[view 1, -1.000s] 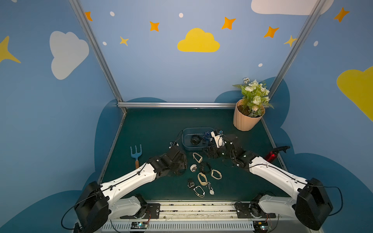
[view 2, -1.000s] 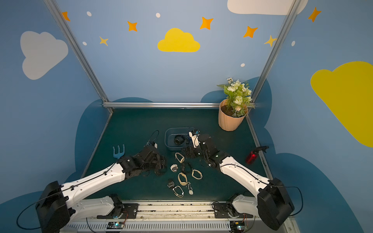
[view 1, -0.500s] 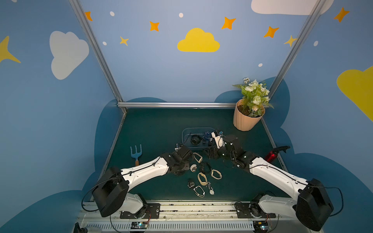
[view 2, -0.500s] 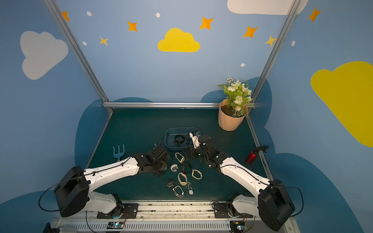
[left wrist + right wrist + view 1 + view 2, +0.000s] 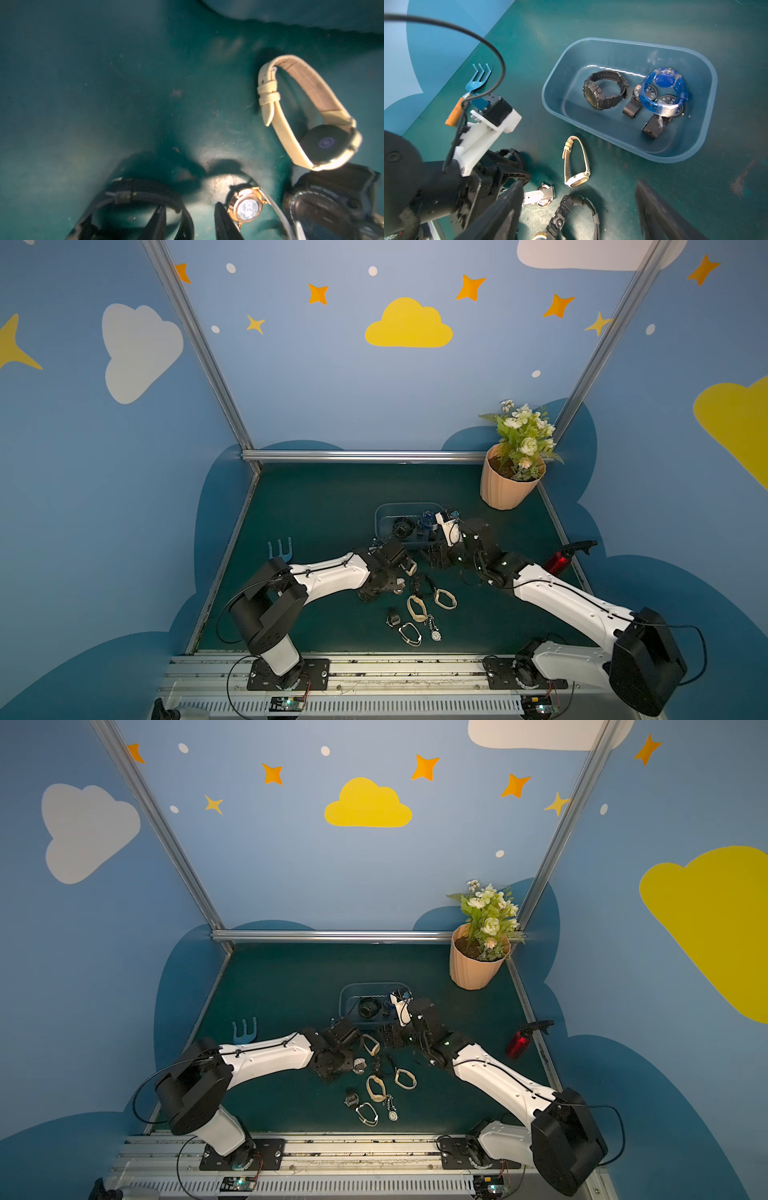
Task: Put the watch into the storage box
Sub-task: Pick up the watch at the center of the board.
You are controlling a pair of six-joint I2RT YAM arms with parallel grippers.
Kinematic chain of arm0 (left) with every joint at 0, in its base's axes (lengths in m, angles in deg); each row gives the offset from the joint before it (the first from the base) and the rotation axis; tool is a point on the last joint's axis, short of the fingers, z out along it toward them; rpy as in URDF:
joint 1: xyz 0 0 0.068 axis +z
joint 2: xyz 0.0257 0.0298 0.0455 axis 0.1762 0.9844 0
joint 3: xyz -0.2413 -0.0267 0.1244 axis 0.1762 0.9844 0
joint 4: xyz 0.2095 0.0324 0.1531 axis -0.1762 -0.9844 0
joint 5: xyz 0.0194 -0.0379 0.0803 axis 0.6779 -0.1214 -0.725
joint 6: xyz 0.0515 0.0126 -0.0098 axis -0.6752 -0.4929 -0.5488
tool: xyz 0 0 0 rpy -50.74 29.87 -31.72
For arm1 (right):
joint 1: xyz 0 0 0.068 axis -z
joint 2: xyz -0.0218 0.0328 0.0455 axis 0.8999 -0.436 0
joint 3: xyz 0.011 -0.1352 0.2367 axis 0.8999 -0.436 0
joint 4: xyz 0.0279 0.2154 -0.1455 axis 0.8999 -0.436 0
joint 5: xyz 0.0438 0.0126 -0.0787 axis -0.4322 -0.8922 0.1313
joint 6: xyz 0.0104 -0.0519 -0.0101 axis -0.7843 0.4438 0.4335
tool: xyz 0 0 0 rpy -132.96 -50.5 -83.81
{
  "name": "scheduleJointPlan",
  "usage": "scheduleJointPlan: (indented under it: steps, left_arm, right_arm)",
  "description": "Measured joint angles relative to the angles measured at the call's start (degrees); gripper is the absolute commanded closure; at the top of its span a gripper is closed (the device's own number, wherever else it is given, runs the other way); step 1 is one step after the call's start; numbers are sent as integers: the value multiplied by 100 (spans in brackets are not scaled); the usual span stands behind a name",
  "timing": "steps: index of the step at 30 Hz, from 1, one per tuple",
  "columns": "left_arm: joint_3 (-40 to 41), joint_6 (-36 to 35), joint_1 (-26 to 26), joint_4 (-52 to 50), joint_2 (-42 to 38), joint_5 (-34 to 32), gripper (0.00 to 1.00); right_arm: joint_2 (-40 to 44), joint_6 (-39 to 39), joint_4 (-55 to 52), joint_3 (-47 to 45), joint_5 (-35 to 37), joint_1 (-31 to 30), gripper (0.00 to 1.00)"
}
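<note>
Now left gripper straddles one side of the black-strap watch on the mat, jaws partly apart, not yet clamped; storage box stands near. Pinch only that strap, clear of the rose-gold watch beside; right gripper gapes empty.

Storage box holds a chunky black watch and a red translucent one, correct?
No: the translucent watch is blue, not red. The right wrist view shows it in the storage box along with the chunky black watch.

My left hand reaches low toward the middle, fingers partly apart; my right hand hangs just right, fingers spread wide.
</note>
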Motion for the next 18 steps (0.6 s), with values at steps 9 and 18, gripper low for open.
scheduleJointPlan:
  steps: [9,18]
  left_arm:
    - [15,13,61,-9,177,22,86]
    - [107,-17,90,-15,-76,-96,96]
  right_arm:
    - [2,22,2,0,46,0,15]
    - [0,17,13,0,46,0,15]
